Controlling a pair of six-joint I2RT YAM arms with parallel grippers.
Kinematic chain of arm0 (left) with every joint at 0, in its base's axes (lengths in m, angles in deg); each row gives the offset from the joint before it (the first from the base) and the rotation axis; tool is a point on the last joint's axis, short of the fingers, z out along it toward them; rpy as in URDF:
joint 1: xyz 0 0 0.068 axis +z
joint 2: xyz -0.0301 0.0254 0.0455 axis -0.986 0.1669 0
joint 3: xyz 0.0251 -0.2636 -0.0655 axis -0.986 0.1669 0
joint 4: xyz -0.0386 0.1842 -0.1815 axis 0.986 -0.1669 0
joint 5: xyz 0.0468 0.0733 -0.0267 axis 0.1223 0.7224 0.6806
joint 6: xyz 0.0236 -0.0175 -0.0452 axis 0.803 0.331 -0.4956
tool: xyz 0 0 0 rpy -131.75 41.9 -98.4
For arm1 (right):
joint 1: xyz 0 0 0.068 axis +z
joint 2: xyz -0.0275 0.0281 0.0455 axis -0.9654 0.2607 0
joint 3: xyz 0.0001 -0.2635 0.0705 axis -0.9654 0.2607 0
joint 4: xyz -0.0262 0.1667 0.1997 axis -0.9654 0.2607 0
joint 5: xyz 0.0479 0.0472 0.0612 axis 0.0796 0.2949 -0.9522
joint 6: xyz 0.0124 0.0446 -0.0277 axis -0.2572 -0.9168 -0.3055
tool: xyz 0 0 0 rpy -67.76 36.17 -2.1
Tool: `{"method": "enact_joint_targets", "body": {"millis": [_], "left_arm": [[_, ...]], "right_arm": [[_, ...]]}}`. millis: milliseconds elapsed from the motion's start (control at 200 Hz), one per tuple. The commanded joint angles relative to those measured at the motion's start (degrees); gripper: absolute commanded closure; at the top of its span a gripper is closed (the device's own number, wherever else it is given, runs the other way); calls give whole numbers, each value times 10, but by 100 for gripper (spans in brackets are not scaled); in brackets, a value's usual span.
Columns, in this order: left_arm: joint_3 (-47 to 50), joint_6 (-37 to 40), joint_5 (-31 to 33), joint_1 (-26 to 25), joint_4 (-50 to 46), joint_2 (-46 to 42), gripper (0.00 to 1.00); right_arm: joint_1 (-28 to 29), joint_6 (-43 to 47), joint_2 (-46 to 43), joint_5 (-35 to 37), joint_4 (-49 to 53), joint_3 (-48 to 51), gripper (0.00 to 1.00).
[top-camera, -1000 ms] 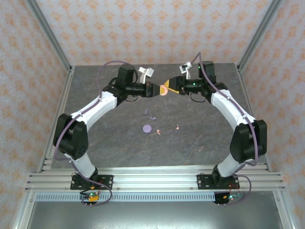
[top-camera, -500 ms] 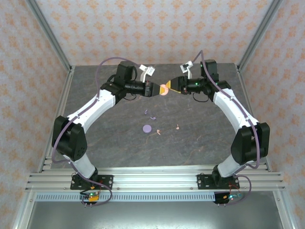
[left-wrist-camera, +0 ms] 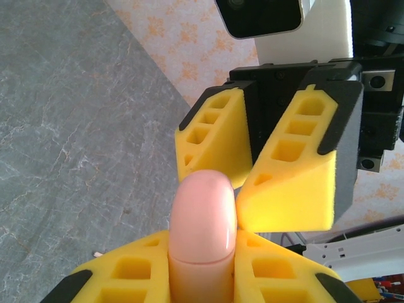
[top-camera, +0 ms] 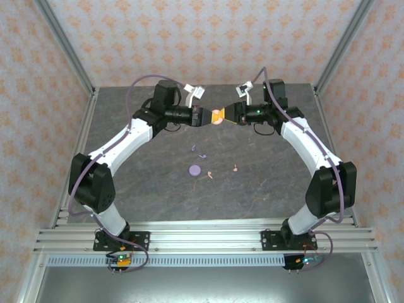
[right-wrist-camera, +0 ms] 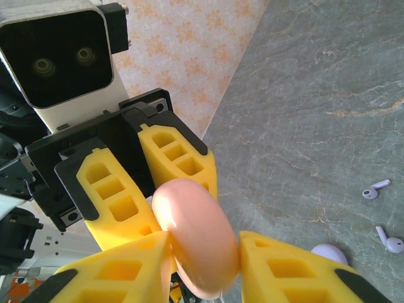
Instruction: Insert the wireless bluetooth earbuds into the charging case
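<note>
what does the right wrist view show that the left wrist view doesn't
Right wrist, not left wrist: two purple earbuds and the edge of a purple case, all lying on the table. Left wrist, not right wrist: the seam line across the pink case. Both: that pink case pinched in the left gripper, with the right gripper on either side of its free end.
</note>
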State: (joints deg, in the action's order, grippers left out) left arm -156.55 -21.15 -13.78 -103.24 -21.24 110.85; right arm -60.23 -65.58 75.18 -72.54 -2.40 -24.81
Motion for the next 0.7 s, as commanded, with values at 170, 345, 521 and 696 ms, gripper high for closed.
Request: {"method": "enact_joint_targets", "body": {"millis": [170,345,521,696], "left_arm": [[1,-10,-1,-4,30,-27,66],[18,-14,7,-4,40,-42,55],[26,-20,12,-3,48,-48,56],[27,-30,18,-3,60,-47,56]], "right_arm": [[13,-31,-10,-5,-63,-5,78],[13,-67,-11,0,-100,1,79],[13,-74,-14,-6,-106,4,79],[14,-62,-22,-14,-98,12,78]]}}
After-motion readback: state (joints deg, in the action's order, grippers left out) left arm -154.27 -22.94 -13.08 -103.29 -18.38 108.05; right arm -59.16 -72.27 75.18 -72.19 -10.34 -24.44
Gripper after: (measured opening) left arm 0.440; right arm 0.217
